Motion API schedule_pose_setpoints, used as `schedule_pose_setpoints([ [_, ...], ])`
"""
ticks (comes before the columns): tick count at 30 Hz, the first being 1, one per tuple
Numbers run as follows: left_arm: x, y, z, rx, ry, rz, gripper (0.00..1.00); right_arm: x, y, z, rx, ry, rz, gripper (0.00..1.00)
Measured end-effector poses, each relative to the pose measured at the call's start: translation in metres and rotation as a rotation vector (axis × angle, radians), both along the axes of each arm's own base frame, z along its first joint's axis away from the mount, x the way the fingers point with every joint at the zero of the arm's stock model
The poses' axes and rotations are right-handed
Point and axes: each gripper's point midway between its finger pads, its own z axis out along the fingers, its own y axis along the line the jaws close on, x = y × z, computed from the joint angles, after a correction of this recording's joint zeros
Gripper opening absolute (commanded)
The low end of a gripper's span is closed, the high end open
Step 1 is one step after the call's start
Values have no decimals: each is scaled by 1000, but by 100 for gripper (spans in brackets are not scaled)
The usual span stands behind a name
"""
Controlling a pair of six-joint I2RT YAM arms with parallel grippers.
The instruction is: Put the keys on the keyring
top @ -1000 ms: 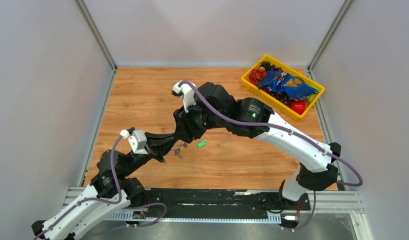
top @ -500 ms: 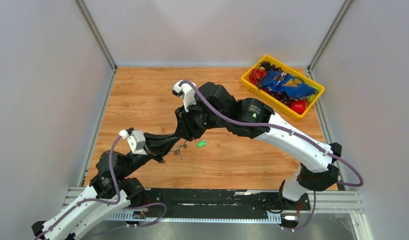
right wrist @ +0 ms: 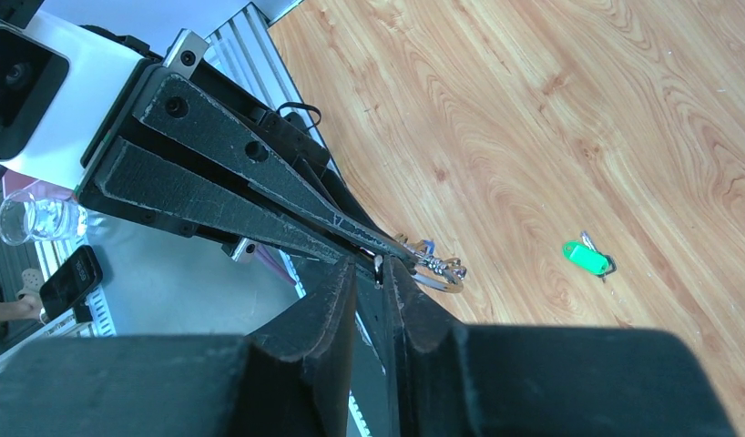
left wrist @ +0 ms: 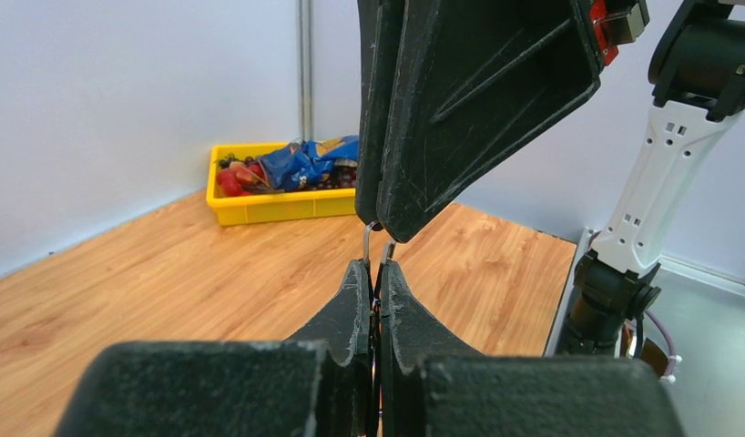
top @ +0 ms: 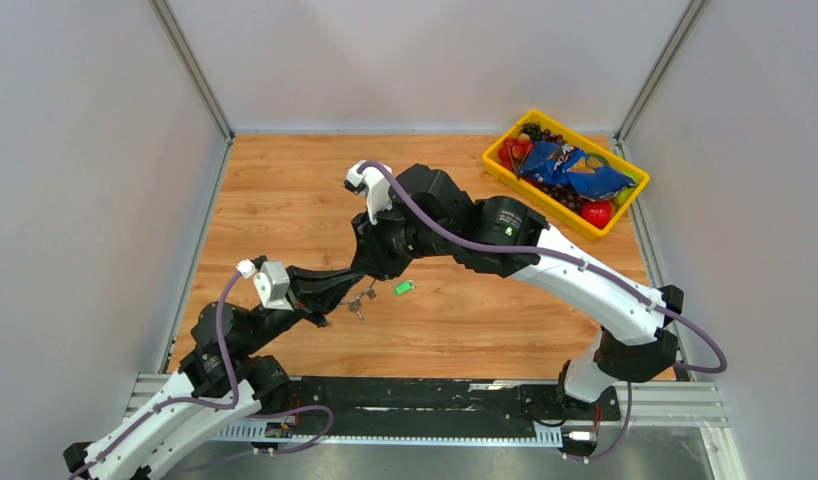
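Note:
My left gripper (top: 337, 297) is shut on the thin metal keyring (left wrist: 369, 238), which pokes up from its tips (left wrist: 376, 266). A small cluster of metal with a bit of blue (right wrist: 426, 244) hangs from the keyring (right wrist: 439, 273) high over the table. My right gripper (top: 369, 278) comes down onto the same spot, tips meeting the left tips. Its jaws (right wrist: 371, 266) stand a narrow gap apart, with a small bit of the ring's metal between them. The key with the green tag (top: 403, 288) lies loose on the wood (right wrist: 587, 258) to the right.
A yellow bin (top: 625, 205) of fruit and blue snack bags sits at the far right corner, also in the left wrist view (left wrist: 260, 211). Grey walls close the table on three sides. The arm bases and a metal rail run along the near edge.
The right gripper's jaws have narrowed around the ring's top. Both arms have hardly moved, and the green-tagged key lies where it was.

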Motion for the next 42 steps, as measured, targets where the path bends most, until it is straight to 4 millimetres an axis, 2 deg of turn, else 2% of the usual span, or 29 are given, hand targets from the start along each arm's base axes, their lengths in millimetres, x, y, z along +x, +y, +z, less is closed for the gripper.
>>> schedule_pose_setpoints([
  [5,0,0,1,-6,0,-1,1,0,0,0,0,0,0,15],
  [10,-1,1,2,-13,2,-5,1,0,0,0,-1,-1,0,0],
  [17,-2,1,3,-16,3,-6,1,0,0,0,-1,-1,1,0],
  [22,-3,2,3,-19,4,-9,21,-2,1,0,-1,-5,3,0],
  [27,-4,2,4,-24,4,-10,30,-4,1,0,-3,-8,5,0],
  [42,-2,7,3,-27,11,13,33,-6,2,7,11,-15,5,0],
])
